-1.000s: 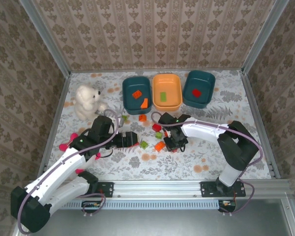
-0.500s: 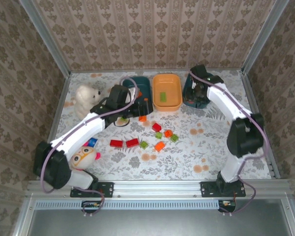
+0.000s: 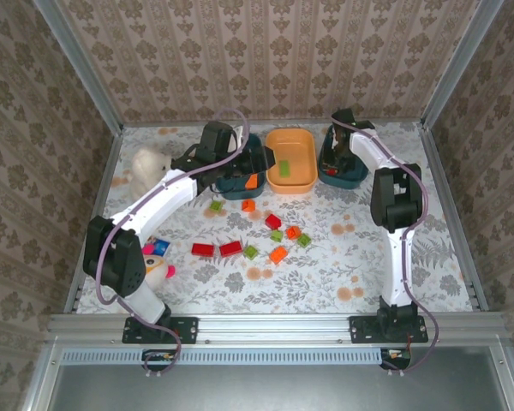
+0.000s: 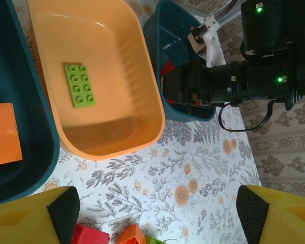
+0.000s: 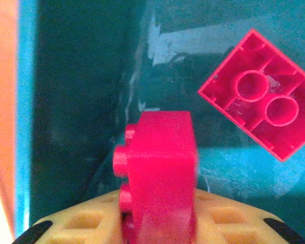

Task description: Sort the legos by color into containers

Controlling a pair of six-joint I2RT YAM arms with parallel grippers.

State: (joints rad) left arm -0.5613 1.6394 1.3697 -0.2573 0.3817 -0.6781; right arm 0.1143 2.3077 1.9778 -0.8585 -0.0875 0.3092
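Since the earlier frame, left fingers and right fingers have travelled from the middle of the bench to the far bins. We see the left fingers spread wide and empty over the left teal bin, which holds an orange lego. The orange bin holds a green lego, and loose legos lie nearer. The right fingers grip a red lego above the right teal bin, with a second red lego inside.
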